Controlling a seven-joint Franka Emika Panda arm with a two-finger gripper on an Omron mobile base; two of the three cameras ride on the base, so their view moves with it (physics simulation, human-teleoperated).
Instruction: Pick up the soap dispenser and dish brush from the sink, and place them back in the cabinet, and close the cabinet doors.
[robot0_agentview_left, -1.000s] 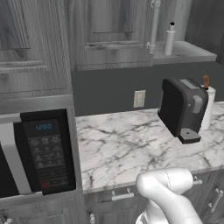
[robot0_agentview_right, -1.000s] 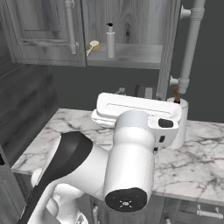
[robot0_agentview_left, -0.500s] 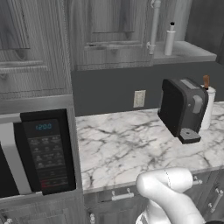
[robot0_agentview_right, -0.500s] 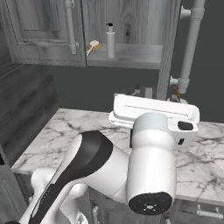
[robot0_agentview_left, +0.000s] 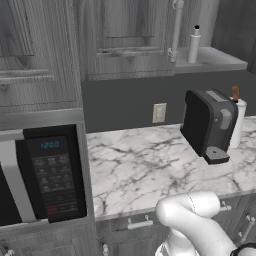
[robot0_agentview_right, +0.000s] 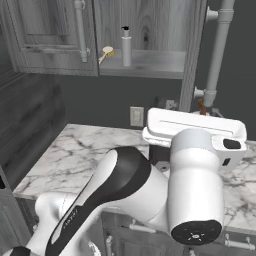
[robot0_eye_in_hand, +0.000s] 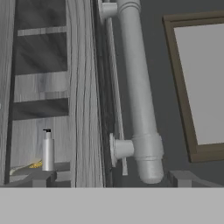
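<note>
Doors remain — soap dispenser and dish brush sit shelved, left of the wide-apart gripper. Press the door's white bar handle just ahead, steadily, without snagging.

Soap dispenser upright on cabinet shelf, brush just left of it; door handle right; coffee machine on counter below; microwave left.
</note>
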